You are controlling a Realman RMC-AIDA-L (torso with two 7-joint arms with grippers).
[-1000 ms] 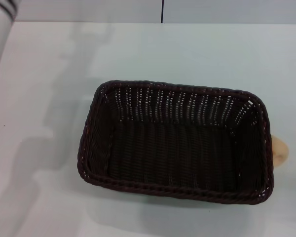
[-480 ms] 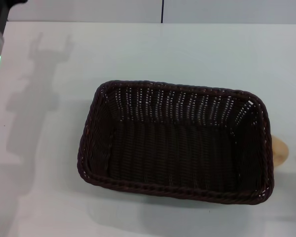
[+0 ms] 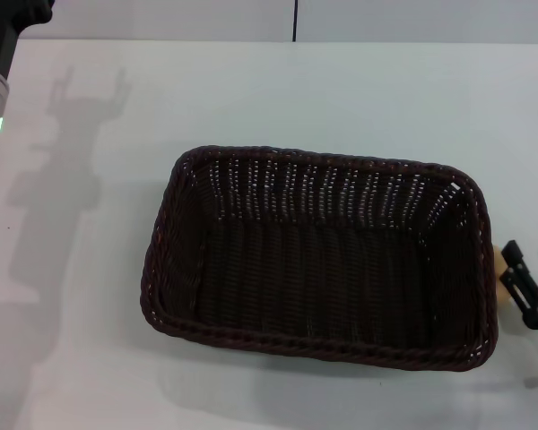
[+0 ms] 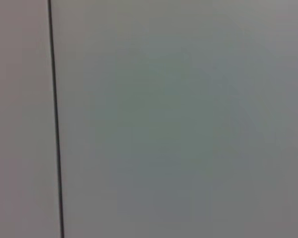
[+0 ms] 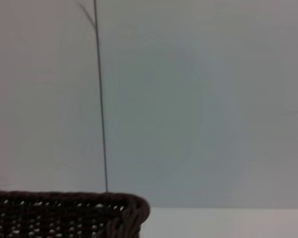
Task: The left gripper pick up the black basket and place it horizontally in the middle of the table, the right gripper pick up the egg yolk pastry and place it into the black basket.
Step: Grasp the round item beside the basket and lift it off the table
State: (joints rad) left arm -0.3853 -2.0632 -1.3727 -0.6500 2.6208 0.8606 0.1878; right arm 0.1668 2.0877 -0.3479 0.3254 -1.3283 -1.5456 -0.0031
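The black basket lies lengthwise on the middle of the white table, empty; one corner of it shows in the right wrist view. The egg yolk pastry lies on the table against the basket's right end, and only a pale sliver of it shows. My right gripper comes in from the right edge with its fingers apart beside the pastry. My left gripper is raised at the far left corner, away from the basket.
The left arm's shadow falls on the table left of the basket. A wall with a thin dark vertical seam stands behind the table and fills the left wrist view.
My right gripper has come into view from the right and reached the pastry. My left arm has come down at the far left. The basket has not moved.
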